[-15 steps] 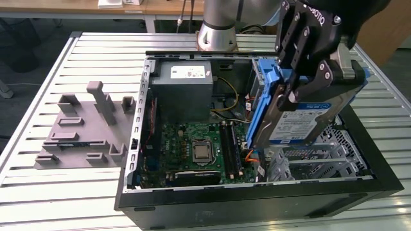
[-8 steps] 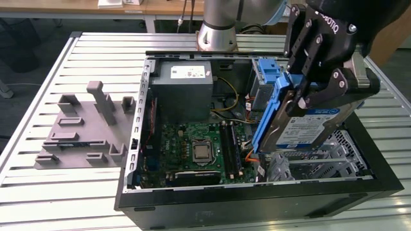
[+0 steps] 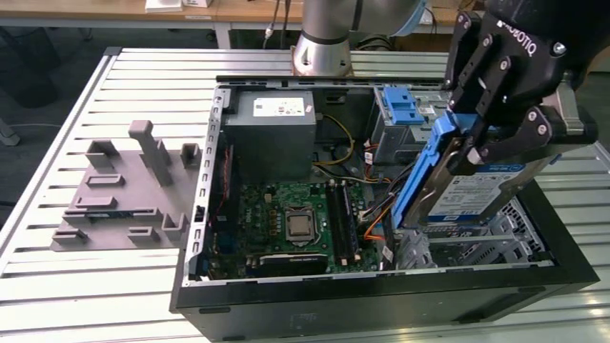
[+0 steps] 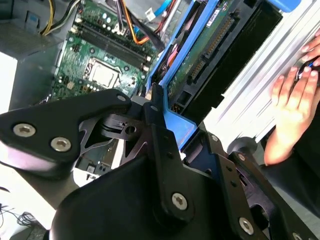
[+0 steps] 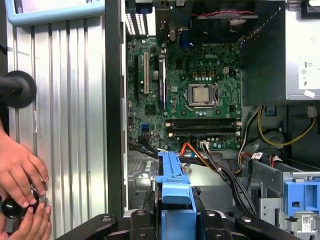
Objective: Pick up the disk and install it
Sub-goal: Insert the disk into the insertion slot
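- While it hangs tilted over the open computer case, at the exterior view's right, the disk is gripped tight by the claw.
- Its blue-and-white label faces the exterior camera.
- A blue bracket frames it.
- The green motherboard lies inside the case.
- A person's hand is at the bench edge.

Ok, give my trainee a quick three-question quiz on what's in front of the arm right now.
1. True or false: the gripper is shut on the disk, held tilted above the open computer case.
2. The grey fixture plate lies: A) inside the case; B) on the table, at the exterior view's left of the case; C) in the fingers.
3. In the first wrist view, what is beside the case, over the table?
Key: 1 true; 2 B; 3 a person's hands.
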Controlling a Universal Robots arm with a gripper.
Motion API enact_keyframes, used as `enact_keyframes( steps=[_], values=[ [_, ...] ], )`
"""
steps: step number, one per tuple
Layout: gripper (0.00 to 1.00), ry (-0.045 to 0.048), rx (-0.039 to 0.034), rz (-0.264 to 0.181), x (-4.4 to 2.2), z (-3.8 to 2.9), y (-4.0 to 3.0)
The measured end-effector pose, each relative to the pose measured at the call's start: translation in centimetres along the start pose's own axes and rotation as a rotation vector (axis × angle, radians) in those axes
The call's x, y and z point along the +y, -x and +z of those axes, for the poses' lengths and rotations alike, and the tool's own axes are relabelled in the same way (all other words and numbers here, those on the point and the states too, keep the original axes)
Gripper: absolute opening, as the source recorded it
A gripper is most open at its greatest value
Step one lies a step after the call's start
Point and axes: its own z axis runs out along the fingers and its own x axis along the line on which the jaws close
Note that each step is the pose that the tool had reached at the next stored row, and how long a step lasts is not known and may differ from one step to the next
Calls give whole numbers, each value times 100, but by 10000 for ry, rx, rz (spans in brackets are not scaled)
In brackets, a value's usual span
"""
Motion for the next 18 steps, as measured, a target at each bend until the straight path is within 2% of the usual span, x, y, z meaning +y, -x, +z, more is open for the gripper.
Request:
enact_keyframes(
  steps=[4, 11, 15, 18],
  values=[
    [37, 0, 2, 0, -102, 11, 4],
    [37, 0, 1, 2, -126, 12, 4],
    [37, 0, 0, 2, -219, 19, 7],
    [37, 0, 2, 2, -264, 44, 9]
  ],
)
